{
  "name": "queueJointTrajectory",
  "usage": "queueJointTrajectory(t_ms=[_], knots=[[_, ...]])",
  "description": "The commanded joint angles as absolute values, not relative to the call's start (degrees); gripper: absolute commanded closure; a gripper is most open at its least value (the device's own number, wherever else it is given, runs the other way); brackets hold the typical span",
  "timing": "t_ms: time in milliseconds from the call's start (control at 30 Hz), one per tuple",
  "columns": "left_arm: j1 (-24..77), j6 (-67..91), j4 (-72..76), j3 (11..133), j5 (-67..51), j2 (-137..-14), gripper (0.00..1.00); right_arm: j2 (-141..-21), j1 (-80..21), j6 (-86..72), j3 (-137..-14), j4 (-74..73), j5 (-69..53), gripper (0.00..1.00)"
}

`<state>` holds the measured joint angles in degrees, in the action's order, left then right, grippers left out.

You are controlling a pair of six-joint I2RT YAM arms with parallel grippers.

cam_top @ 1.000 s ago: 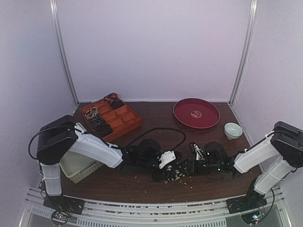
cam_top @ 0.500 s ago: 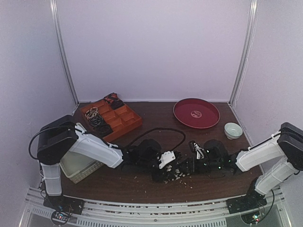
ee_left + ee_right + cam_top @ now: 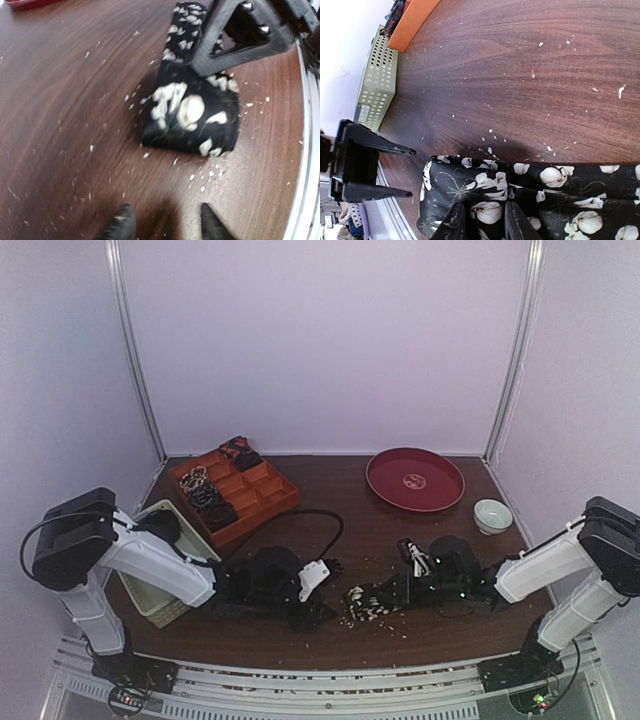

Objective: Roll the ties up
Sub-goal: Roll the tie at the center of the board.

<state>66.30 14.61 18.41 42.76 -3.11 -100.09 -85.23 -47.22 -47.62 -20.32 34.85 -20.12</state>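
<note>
A black tie [image 3: 368, 606] with white flowers lies partly rolled on the brown table [image 3: 330, 500], near the front edge. In the right wrist view my right gripper [image 3: 484, 224] is shut on a fold of the tie [image 3: 540, 185], cloth pinched between its fingers. It reaches in from the right in the top view, where the right gripper [image 3: 392, 593] sits on the tie's right part. My left gripper [image 3: 165, 226] is open and holds nothing, a short way back from the tie's rolled end [image 3: 192, 117]. The left gripper [image 3: 318, 612] stands just left of it. Rolled ties [image 3: 205, 495] sit in the orange tray [image 3: 262, 492].
A white slatted basket [image 3: 160, 585] stands at the front left beside the left arm. At the back right are a round red tray [image 3: 415, 480] and a small pale bowl [image 3: 492, 515]. White crumbs [image 3: 395, 625] are scattered around the tie. A black cable [image 3: 320, 520] loops behind the left gripper.
My left arm has pulled back to the left, off the tie, its gripper now clear of the cloth. The right gripper has stayed on the tie and narrowed its jaws.
</note>
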Motion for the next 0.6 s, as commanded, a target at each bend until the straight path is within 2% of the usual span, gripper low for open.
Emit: queueJointTrajectory(t_ms=[0, 33, 67, 133, 233, 567], knots=[[66.01, 23.37, 23.65, 41.11, -0.24, -99.85, 0.68, -86.94, -47.2, -49.13, -18.32, 35.91, -21.53, 0.71], [66.01, 24.53, 23.79, 41.25, -0.03, -100.32, 0.78, -86.82, -47.2, -49.36, -18.1, 36.01, -21.46, 0.71], [66.01, 25.58, 23.87, 41.57, 0.11, -100.74, 0.83, -86.65, -47.34, -49.62, -17.84, 36.3, -21.45, 0.71], [66.07, 27.31, 24.11, 42.06, 0.1, -102.04, 0.91, -86.3, -47.71, -50.08, -17.45, 36.43, -21.27, 0.71], [66.18, 29.54, 24.47, 42.77, 0.24, -104.03, 0.98, -86.16, -48.18, -50.06, -17.46, 35.75, -20.84, 0.71], [66.23, 33.44, 24.0, 45.47, 3.08, -108.24, 1.0, -84.98, -48.21, -47.2, -18.01, 31.7, -17.37, 0.71]])
